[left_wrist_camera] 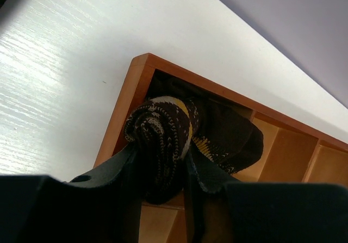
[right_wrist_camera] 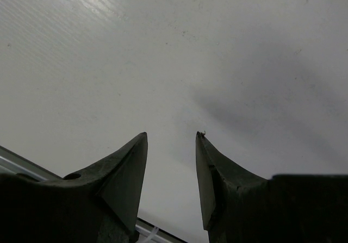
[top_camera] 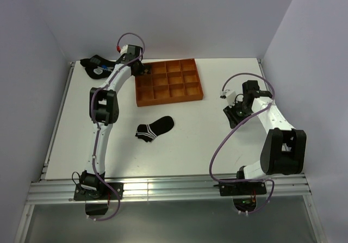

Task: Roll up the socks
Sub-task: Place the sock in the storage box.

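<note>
In left gripper (left_wrist_camera: 163,178), pinched: rolled argyle sock (left_wrist_camera: 163,129) at tray (left_wrist_camera: 128,93) corner; right gripper (right_wrist_camera: 171,167) spread, empty. Risks unrolling if released loosely.

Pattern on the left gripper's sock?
Rolled sock: black-brown with cream and yellow diamond flecks; best in left wrist view.

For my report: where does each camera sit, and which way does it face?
Top external: above, behind bases, looking down on table, compartment tray, black ankle sock; left arm and right arm show.
Left wrist: on left arm, facing rolled argyle sock gripped by left gripper at tray's corner.
Right wrist: on right arm, facing bare table; open right gripper shows.
Shared: first two show tray.
</note>
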Robot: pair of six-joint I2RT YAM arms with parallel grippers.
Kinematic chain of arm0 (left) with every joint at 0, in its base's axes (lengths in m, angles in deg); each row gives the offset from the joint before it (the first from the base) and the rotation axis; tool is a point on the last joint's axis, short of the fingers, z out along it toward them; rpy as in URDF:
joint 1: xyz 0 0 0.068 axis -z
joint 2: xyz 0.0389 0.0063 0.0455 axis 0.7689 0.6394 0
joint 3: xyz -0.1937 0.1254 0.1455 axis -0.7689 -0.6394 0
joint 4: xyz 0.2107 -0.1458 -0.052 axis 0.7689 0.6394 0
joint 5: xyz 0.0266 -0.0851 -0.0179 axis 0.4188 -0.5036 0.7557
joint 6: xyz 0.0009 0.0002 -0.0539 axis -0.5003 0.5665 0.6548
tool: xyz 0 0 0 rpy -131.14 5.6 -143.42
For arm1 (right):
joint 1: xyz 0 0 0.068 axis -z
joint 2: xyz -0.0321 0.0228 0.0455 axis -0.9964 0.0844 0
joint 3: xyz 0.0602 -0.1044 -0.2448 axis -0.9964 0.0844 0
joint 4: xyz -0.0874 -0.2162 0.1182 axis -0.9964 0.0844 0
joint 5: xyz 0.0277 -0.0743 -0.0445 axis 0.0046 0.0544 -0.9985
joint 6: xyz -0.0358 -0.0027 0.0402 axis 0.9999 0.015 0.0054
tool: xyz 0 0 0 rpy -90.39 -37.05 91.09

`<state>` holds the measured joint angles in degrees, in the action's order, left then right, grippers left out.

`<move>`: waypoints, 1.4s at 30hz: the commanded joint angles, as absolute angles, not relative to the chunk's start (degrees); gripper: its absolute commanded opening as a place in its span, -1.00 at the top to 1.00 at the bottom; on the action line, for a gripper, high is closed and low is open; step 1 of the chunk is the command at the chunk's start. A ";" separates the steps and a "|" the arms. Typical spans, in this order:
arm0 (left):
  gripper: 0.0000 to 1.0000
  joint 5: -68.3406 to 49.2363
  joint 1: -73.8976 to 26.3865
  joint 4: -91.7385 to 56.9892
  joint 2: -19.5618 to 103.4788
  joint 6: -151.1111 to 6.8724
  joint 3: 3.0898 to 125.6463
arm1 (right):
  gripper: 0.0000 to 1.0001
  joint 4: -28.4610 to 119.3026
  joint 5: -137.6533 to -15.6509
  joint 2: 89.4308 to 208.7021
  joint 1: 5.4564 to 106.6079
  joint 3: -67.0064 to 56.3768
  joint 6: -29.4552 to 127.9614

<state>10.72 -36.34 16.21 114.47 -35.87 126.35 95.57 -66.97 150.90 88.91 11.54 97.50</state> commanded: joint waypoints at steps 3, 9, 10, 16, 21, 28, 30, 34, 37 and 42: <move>0.51 15.32 -37.42 30.52 120.97 -39.14 129.65 | 0.05 95.54 -67.94 149.55 89.29 11.52 97.47; 0.55 15.58 -37.34 28.15 122.38 -39.75 128.08 | 0.06 95.71 -68.38 150.08 89.29 11.26 97.47; 0.50 15.67 -37.07 27.54 122.30 -40.45 127.99 | 0.06 95.71 -68.38 150.16 89.20 11.17 97.46; 0.25 14.53 -36.10 24.20 119.75 -40.02 124.65 | 0.06 95.98 -68.30 150.51 89.20 10.55 96.94; 0.16 14.62 -35.84 22.79 118.08 -39.49 123.07 | 0.06 96.41 -68.30 150.16 89.20 10.29 96.76; 0.08 13.91 -35.40 20.59 115.53 -39.31 121.93 | 0.06 96.59 -68.91 150.16 89.20 10.11 97.02; 0.05 13.74 -35.31 19.80 114.22 -39.05 120.96 | 0.06 96.68 -68.82 150.16 89.20 10.20 97.11; 0.03 14.00 -35.31 19.89 112.81 -38.79 120.87 | 0.06 96.59 -68.91 150.34 89.20 10.03 97.29; -0.02 14.26 -35.31 19.80 111.49 -38.61 120.26 | 0.07 96.77 -68.65 150.51 89.20 10.03 97.38; -0.09 14.00 -35.31 19.10 110.17 -38.70 119.38 | 0.07 96.86 -68.47 150.69 89.20 9.67 97.38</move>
